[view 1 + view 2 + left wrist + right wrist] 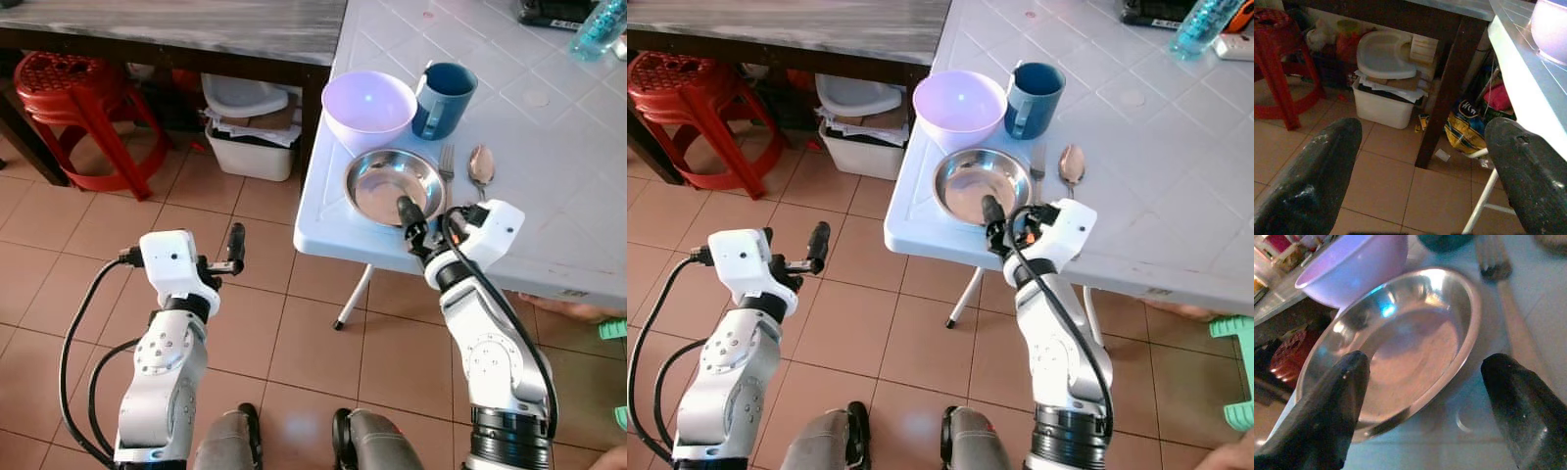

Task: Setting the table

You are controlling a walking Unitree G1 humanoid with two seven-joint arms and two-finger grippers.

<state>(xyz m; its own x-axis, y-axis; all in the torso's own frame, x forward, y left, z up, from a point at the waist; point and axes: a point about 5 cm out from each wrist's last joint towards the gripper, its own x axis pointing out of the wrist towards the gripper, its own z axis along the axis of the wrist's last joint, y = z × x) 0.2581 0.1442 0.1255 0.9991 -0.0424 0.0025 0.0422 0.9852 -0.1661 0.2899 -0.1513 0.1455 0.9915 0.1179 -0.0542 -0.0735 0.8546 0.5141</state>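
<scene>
On the white table [549, 215] stands a steel plate [394, 184] near the front left corner. Behind it are a purple bowl [368, 106] and a blue mug [443, 98]. A fork [447, 162] and a spoon [480, 164] lie just right of the plate. My right gripper [1425, 377] is open at the plate's near rim; in the right wrist view its two fingers straddle the plate [1405, 342] without closing on it. My left gripper [231, 257] is open and holds nothing, out over the tiled floor left of the table.
A dark wooden table [196, 24] stands at the back left, with a red stool [78, 88] and a white bin [250, 152] of papers under it. A bottle [600, 27] and a black device [554, 12] sit at the white table's far right. The white table's leg [355, 296] is close ahead.
</scene>
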